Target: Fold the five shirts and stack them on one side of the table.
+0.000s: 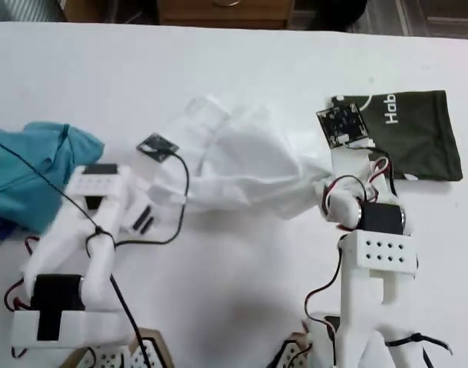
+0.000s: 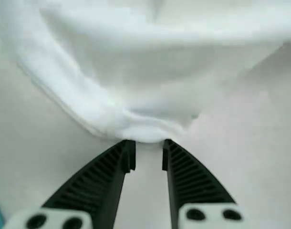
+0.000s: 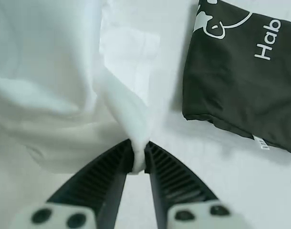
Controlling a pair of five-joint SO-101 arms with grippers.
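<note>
I am facing a crumpled white shirt lying mid-table, a teal shirt sitting left, and a folded dark green shirt right.

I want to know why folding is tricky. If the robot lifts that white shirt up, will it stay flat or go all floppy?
Probably floppy: the white shirt lies bunched and wrinkled on the table. Where the right gripper pinches it, the cloth gathers into a soft ridge, so it would likely droop. Thin cloth, so probably light.

A white shirt lies bunched mid-frame, a folded dark green shirt upper right, a crumpled teal shirt far left.
</note>
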